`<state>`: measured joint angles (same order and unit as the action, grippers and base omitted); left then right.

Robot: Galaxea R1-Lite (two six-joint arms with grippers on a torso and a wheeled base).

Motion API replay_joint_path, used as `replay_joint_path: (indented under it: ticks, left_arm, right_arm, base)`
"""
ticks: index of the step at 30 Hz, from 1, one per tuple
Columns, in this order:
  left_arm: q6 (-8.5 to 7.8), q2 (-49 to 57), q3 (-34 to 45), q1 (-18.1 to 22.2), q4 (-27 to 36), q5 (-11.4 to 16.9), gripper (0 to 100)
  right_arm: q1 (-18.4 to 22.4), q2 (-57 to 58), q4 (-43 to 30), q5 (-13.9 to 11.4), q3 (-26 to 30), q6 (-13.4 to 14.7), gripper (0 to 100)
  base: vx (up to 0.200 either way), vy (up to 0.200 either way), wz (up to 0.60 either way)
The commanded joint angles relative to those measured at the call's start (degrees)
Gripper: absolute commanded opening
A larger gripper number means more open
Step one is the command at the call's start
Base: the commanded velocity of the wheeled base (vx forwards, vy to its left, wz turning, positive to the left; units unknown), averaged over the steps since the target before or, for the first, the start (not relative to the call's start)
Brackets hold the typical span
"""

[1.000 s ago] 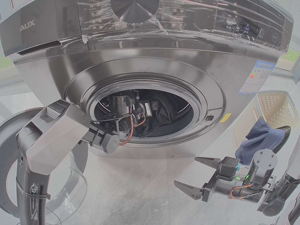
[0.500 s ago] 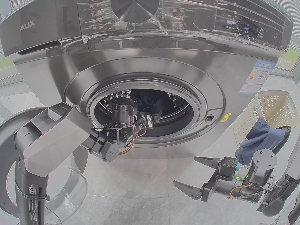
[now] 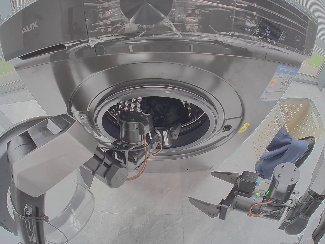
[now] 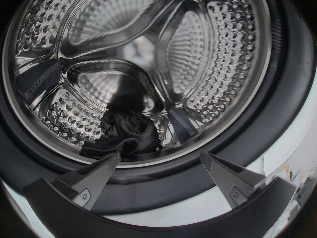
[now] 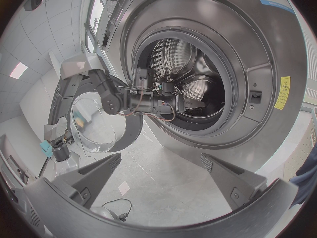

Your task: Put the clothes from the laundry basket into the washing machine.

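Note:
The washing machine [image 3: 237, 82] stands with its door open. A black garment [image 4: 127, 133] lies crumpled low in the steel drum [image 4: 185, 50]. My left gripper [image 4: 158, 158] is open and holds nothing, its fingers at the rubber rim of the drum mouth, short of the garment. The laundry basket [image 3: 299, 114] stands to the right of the machine with a blue garment [image 3: 281, 149] hanging over its front edge. My right gripper [image 3: 200, 186] hangs open and free above the floor, left of the basket, facing the machine; its open fingers [image 5: 99, 172] have only bare floor between them.
The round glass door [image 3: 72, 200] is swung out on the left, under my left arm. A dark item [image 3: 307, 145] lies in the basket behind the blue garment. Bare tiled floor [image 3: 152, 204] lies between the machine and my right gripper.
One second ago my left gripper was by the black garment in the drum mouth. It has drawn back toward the rim. The right arm has stayed put.

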<state>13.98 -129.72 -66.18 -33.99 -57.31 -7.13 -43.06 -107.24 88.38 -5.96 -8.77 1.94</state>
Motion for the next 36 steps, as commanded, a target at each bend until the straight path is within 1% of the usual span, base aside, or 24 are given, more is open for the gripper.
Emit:
replay_joint_path:
  ticks: [1,2,3,8,14,15,18,19,20,21,23,26,28,29,30,32,34,35,36]
  left_arm:
    - [-0.54,7.90,12.57,-4.77,-6.41,1.51,100]
    - [-0.71,9.75,16.17,-5.65,-7.73,1.59,100]
    - [-0.71,10.01,16.70,-5.83,-7.91,1.59,100]
    - [-1.41,14.41,25.05,-7.85,-12.39,1.95,100]
    - [-1.41,19.59,33.14,-10.13,-14.85,2.03,100]
    - [-1.33,20.74,35.60,-10.66,-15.73,2.56,100]
    - [-1.24,23.72,42.19,-11.54,-20.56,5.64,100]
    - [-1.24,24.34,44.12,-11.54,-22.50,5.64,100]
    - [-1.24,24.52,44.65,-11.54,-23.02,5.64,100]
    - [-1.68,25.31,47.64,-11.63,-25.31,5.55,100]
    - [-2.47,26.80,51.07,-12.16,-26.98,5.55,100]
    - [-4.58,28.82,54.67,-12.24,-28.03,5.29,100]
    - [-5.63,30.14,56.08,-12.24,-29.00,4.23,100]
    - [-5.72,30.32,56.25,-12.24,-29.26,3.97,100]
    - [-6.16,31.55,56.87,-12.33,-30.14,2.74,100]
    - [-6.86,33.74,57.66,-12.42,-30.58,0.98,100]
    - [-7.57,35.77,58.71,-12.42,-30.49,0.10,100]
    - [-7.92,36.73,59.42,-12.42,-30.41,-0.16,100]
    - [-7.92,36.73,59.42,-12.42,-30.41,-0.16,100]
  right_arm:
    - [-0.01,0.37,0.04,-0.10,0.77,0.08,100]
    - [0.08,0.45,0.04,-0.10,0.85,0.08,100]
    - [0.08,0.45,0.04,-0.10,0.85,0.08,100]
    - [0.08,1.68,0.04,-0.02,1.21,0.00,100]
    - [0.61,3.88,0.04,0.16,1.21,0.00,100]
    - [1.13,4.14,0.04,0.25,1.38,-0.09,100]
    - [2.98,5.29,0.04,0.25,2.00,-0.27,100]
    - [3.68,5.73,0.04,0.25,2.00,-0.27,100]
    - [3.86,5.90,0.04,0.25,2.00,-0.27,100]
    - [5.09,6.34,-0.05,0.16,2.00,-0.27,100]
    - [6.41,6.52,-0.05,0.16,2.00,-0.36,100]
    - [7.37,6.61,-0.05,0.16,2.09,-0.27,100]
    - [7.46,6.61,0.04,0.25,2.52,-0.36,100]
    - [7.46,6.61,0.04,0.25,2.61,-0.36,100]
    - [7.46,6.96,0.04,0.42,3.05,-0.44,100]
    - [7.64,8.54,0.04,2.09,3.93,-0.62,100]
    - [8.43,9.95,-0.05,3.59,4.37,-0.71,100]
    - [9.04,10.56,-0.05,4.03,4.55,-0.71,100]
    - [9.04,10.56,-0.05,4.03,4.55,-0.71,100]
  base:
    - [0.000,0.000,0.00]
    - [0.000,0.000,0.00]
    - [0.000,0.000,0.00]
    - [0.000,0.000,0.00]
    - [0.000,0.000,0.00]
    - [0.000,0.000,0.00]
    - [0.000,0.000,0.00]
    - [0.000,0.000,0.00]
    - [0.000,0.000,0.00]
    - [0.000,0.000,0.00]
    - [0.000,0.000,0.00]
    - [0.000,0.000,0.00]
    - [0.000,0.000,0.00]
    - [0.000,0.000,0.00]
    - [-0.200,0.000,0.00]
    - [-0.200,0.000,0.00]
    - [-0.200,0.000,0.00]
    - [-0.200,0.000,0.00]
    - [0.000,0.000,0.00]
